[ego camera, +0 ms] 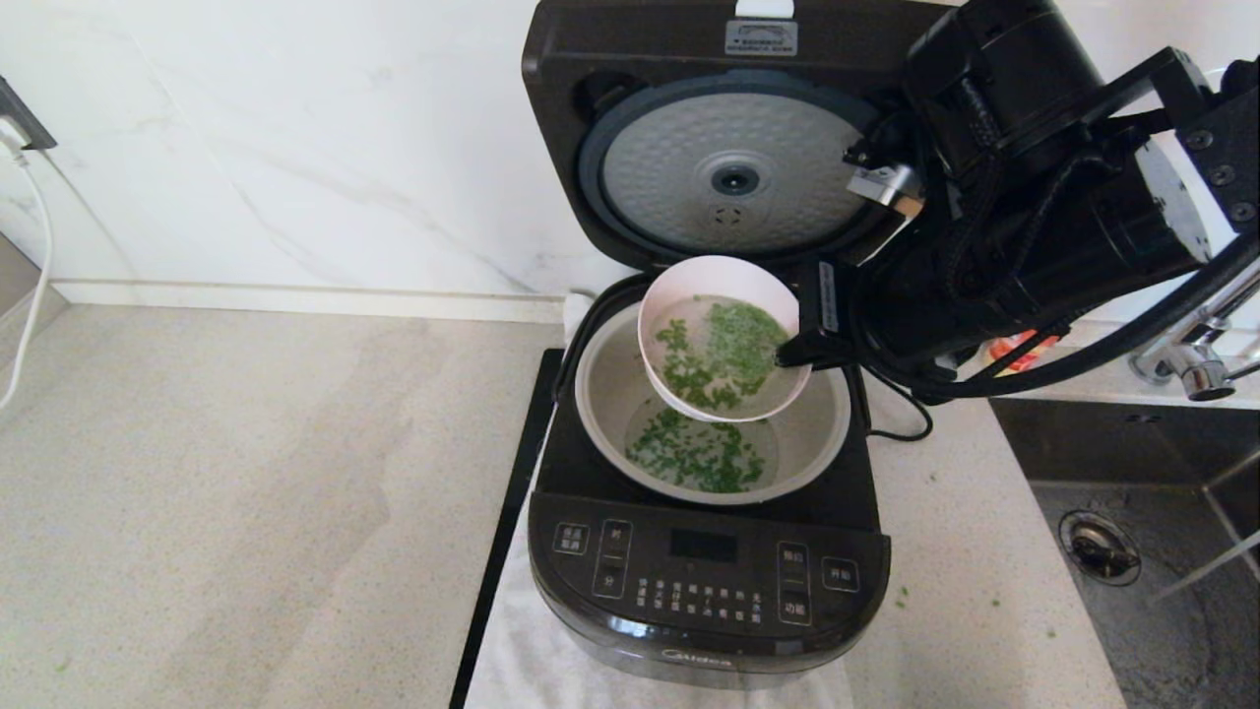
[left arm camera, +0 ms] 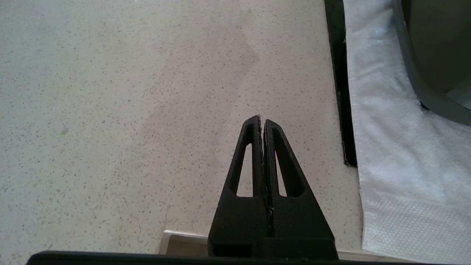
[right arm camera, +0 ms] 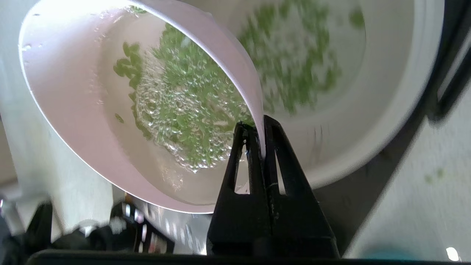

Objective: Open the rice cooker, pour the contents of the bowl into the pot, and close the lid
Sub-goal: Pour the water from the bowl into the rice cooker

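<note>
Speckled countertop (ego camera: 246,473) — white marble wall (ego camera: 295,148) behind.

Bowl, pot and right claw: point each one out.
bowl (ego camera: 733,276), head view, on its far inner wall.
pot (ego camera: 602,389), head view, on its bare inner wall.
right claw (right arm camera: 260,127), right wrist view, fingertips clamping the bowl's rim.

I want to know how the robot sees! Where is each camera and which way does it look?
Head: up high, looking down at the rice cooker; right arm shows.
Left wrist: behind the shut left tool, facing the countertop.
Right wrist: behind the right tool, pinching the bowl rim.
Head and right wrist views share the bowl tipped over the pot.
</note>
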Motion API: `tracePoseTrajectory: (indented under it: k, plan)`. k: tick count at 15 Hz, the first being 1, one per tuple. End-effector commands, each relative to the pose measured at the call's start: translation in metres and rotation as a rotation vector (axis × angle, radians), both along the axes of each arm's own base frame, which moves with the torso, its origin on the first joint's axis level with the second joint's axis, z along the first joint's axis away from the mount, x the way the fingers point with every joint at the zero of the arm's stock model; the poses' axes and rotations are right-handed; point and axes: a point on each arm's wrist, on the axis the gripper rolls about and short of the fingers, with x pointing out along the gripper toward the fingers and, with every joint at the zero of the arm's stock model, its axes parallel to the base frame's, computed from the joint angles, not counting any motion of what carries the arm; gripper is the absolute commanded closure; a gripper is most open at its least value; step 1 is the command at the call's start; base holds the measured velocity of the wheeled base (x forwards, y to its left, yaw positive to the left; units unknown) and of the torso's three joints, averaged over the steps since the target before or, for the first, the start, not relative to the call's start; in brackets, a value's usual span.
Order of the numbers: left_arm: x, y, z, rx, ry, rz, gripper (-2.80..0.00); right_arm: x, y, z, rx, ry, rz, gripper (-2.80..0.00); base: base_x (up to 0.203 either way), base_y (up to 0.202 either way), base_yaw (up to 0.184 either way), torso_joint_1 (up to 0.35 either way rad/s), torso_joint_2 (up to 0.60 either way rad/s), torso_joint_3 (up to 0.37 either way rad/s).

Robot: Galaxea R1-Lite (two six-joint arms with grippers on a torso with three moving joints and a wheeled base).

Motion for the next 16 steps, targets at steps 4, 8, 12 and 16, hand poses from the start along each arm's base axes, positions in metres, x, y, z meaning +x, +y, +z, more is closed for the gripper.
tracePoseTrajectory:
  k: [4, 8, 12, 16]
  plan:
    - [0.0, 0.0, -0.001, -0.001, -0.001, 0.001, 0.0, 0.023, 0.018, -0.019, -0.027, -0.027, -0.05, 0.0, 0.0, 0.0, 0.0, 0.0, 0.0, 0.0]
    - [0.0, 0.0, 0.0, -0.001, -0.003, 0.0, 0.0, 0.03, 0.022, -0.019, -0.024, -0.091, -0.099, 0.0, 0.0, 0.0, 0.0, 0.0, 0.0, 0.0]
    - [0.0, 0.0, 0.0, -0.001, -0.003, 0.0, 0.0, 0.02, 0.014, -0.005, 0.0, -0.123, -0.108, 0.0, 0.0, 0.0, 0.0, 0.0, 0.0, 0.0]
    - [0.0, 0.0, -0.001, -0.001, -0.001, 0.0, 0.0, 0.01, 0.011, 0.002, -0.044, -0.173, -0.175, 0.0, 0.0, 0.0, 0.0, 0.0, 0.0, 0.0]
